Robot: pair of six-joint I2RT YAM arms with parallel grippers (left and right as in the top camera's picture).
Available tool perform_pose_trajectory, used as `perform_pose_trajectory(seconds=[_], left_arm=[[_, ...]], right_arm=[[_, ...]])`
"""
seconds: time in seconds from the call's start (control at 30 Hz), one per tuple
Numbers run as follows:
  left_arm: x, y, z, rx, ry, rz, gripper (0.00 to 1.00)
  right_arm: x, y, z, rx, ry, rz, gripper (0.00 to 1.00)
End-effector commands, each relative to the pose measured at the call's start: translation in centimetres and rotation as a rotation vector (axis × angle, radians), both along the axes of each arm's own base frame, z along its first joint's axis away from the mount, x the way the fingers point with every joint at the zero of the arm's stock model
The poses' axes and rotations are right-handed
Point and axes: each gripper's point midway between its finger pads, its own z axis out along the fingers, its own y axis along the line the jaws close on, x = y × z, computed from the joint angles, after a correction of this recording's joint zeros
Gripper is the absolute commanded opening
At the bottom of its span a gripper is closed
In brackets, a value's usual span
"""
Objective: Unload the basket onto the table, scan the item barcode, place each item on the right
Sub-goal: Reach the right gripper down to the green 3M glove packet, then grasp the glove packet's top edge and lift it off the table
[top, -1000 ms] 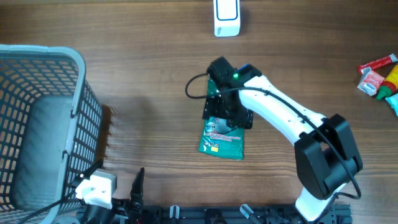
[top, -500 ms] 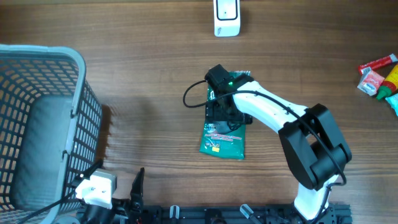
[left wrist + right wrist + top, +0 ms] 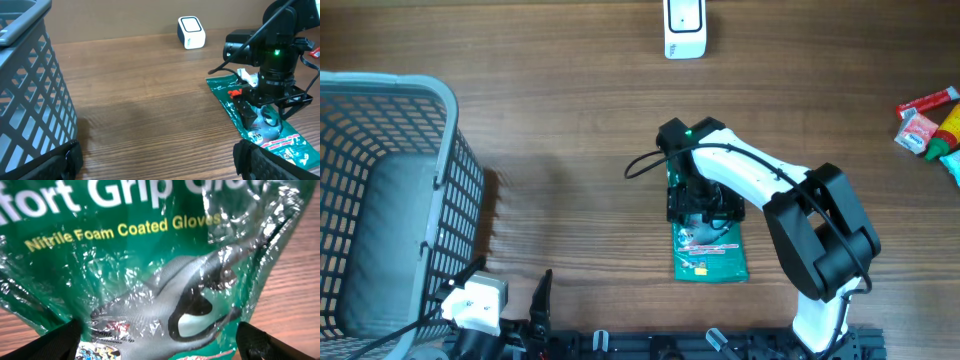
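Spanning all three views is a brown wood-grain counter (image 3: 560,150), the first watcher says. In the left wrist view a plain brown surface rises behind its far edge, which is all of the room that shows. A grey mesh basket (image 3: 390,82) stands at the counter's left end. A white scanner (image 3: 684,28) sits at the far edge near the middle, and a few small red, yellow and green packages (image 3: 930,120) lie at the right edge.

And where is the item, the second asks.

The green glove packet (image 3: 712,262) lies flat on the counter below the middle, well apart from scanner and basket, the first answers. The right hand (image 3: 704,212) hangs low over the packet's upper half, its fingers spread wide to either side in the wrist view. The left hand (image 3: 159,162) sits at the near edge beside the basket, spread wide too, with bare counter between its fingers.

What is hard to make out, the second asks.

The right arm covers the packet's top end from overhead, the first says, so whether the fingertips touch the film cannot be told. The basket runs off the left of the frame, the packages off the right and the scanner off the top. The small print at the packet's lower end is too fine to read, and glare on the glossy film breaks up the printed glove.
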Motion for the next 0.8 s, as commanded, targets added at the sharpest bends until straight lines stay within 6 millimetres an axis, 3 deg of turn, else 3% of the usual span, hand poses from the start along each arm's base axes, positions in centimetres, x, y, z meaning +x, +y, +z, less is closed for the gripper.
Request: perform_pose_trajectory(seconds=[0.0, 0.07, 0.17, 0.47, 0.57, 0.77], left_arm=[[-0.1, -0.2, 0.2, -0.005, -0.012, -0.01, 1.0], [-0.1, -0.2, 0.2, -0.005, -0.012, -0.01, 1.0], [-0.1, -0.2, 0.2, -0.005, -0.012, -0.01, 1.0], [-0.1, -0.2, 0.2, -0.005, -0.012, -0.01, 1.0], [-0.1, -0.2, 0.2, -0.005, -0.012, -0.01, 1.0], [-0.1, -0.2, 0.2, -0.005, -0.012, -0.01, 1.0]], right_arm=[[2.9, 1.2, 3.7, 0.057, -0.161, -0.038, 1.0], [4.2, 2.7, 4.9, 0.145, -0.233, -0.055, 1.0], [5.3, 3.5, 4.3, 0.177, -0.284, -0.072, 1.0], [6.3, 2.3, 1.7, 0.111, -0.363, -0.119, 1.0], [6.5, 2.0, 0.0, 0.08, -0.345, -0.093, 1.0], [5.1, 1.3, -3.1, 0.027, -0.245, -0.035, 1.0]])
